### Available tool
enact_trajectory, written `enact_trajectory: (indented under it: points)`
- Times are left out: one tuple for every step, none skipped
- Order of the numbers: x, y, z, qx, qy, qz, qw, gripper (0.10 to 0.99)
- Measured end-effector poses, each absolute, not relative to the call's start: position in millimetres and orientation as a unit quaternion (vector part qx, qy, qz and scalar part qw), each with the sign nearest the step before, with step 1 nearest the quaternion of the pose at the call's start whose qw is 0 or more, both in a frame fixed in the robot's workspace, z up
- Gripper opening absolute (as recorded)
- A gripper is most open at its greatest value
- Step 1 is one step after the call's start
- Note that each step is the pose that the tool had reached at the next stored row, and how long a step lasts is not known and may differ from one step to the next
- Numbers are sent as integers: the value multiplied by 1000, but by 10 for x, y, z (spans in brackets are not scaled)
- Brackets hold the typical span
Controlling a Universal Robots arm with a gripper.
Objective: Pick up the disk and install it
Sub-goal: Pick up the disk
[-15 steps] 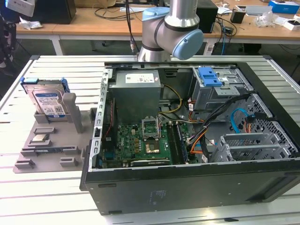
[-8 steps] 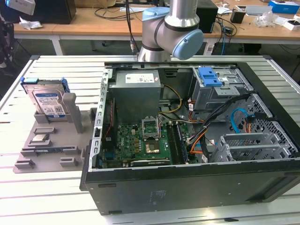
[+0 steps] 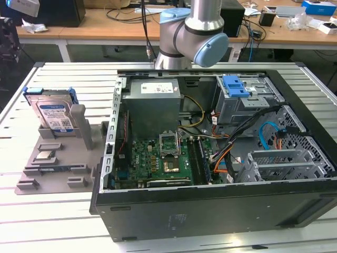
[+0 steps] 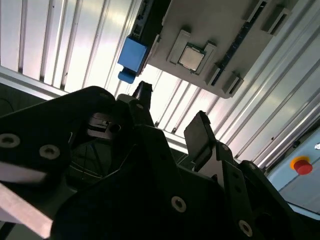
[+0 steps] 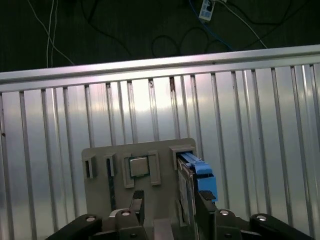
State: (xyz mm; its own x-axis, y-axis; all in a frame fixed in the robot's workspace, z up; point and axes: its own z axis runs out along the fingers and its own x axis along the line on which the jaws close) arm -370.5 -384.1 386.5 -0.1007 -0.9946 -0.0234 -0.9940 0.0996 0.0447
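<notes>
Exterior view, itemised by size.

1. Table [image 3: 52,226]: ribbed aluminium slats, pale and glossy.
2. Computer case [image 3: 210,216]: black sheet metal, lying on its side with the panel off. Inside it are a plain grey power supply box [image 3: 152,100] with a white sticker, a green motherboard [image 3: 152,158] with a square socket, and a perforated drive cage holding a bare blue bracket [image 3: 235,86].
3. Robot arm [image 3: 192,31]: silver tube with pale blue joint caps, behind the case.
4. Fixture [image 3: 63,163]: matte grey moulded plastic with slots and posts, on the table at the exterior view's left of the case.
5. Disk [image 3: 52,113]: silver rectangular drive in a blue plastic frame, propped in the fixture's rear slot. Its white-and-blue label carries barcodes; the print is too small to read. It is also seen edge-on in the first wrist view [image 5: 192,175].
6. Gripper [image 5: 169,210]: black, jaws parted and holding nothing, well above the fixture.
7. Processor chip [image 3: 46,155]: a square metal lid, seated in a fixture pocket.
</notes>
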Motion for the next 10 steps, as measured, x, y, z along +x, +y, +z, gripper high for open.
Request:
enact_trajectory:
  points:
    - [-3705, -3841, 3866, 671, -741, -24, 6, 541]
    - [-3705, -3841, 3865, 671, -741, -24, 6, 541]
    - [-3704, -3837, 3865, 671, -741, -24, 6, 541]
    - [-3698, -3810, 3864, 671, -741, -24, 6, 541]
    - [-3691, -3789, 3864, 671, -741, -24, 6, 541]
    - [-3686, -3772, 3863, 671, -741, -24, 6, 541]
    - [-3676, -3743, 3861, 671, -741, -24, 6, 541]
    - [-3668, -3716, 3856, 671, -741, -24, 6, 541]
    - [-3660, -3697, 3848, 671, -741, -24, 6, 541]
    - [-3651, -3677, 3833, 671, -741, -24, 6, 541]
